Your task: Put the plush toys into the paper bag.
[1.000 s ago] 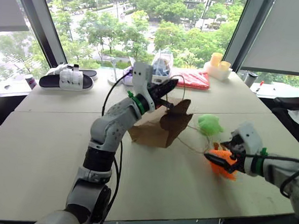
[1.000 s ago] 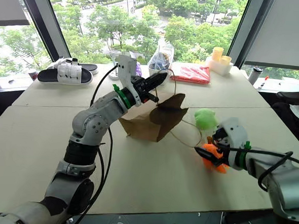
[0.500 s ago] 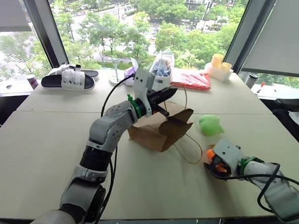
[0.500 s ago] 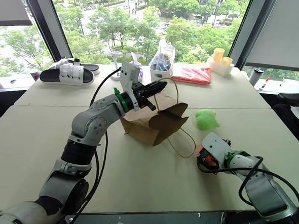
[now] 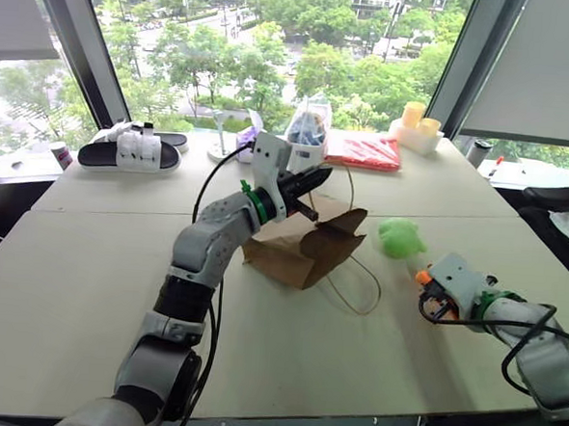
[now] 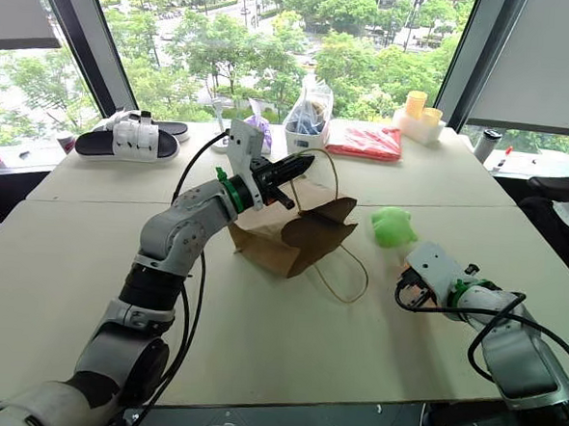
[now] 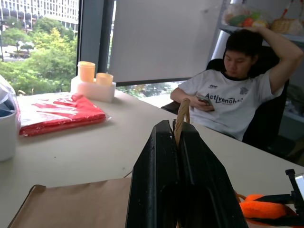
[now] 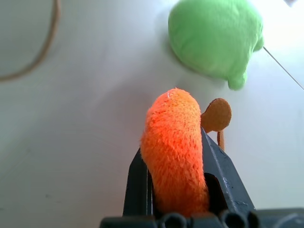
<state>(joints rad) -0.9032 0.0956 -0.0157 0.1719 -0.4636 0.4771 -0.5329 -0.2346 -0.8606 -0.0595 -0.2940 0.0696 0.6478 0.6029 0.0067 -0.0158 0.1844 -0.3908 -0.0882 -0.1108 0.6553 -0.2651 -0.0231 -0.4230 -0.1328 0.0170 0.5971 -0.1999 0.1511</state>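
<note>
Plush toys are seen near the table's right edge: the rounded light-green one (image 5: pixel 400 236) lies loose, while the fuzzy orange one (image 8: pixel 175 152) is pinched between the right gripper's (image 8: pixel 178 164) fingers. A looped handle, apparently the brown paper bag's (image 5: pixel 304 248), is clamped by the left gripper (image 7: pixel 179 142).

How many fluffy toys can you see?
2. The green toy lies on the table, right of the paper bag. The orange toy is squeezed in the right gripper. Another could hide inside the bag.
</note>
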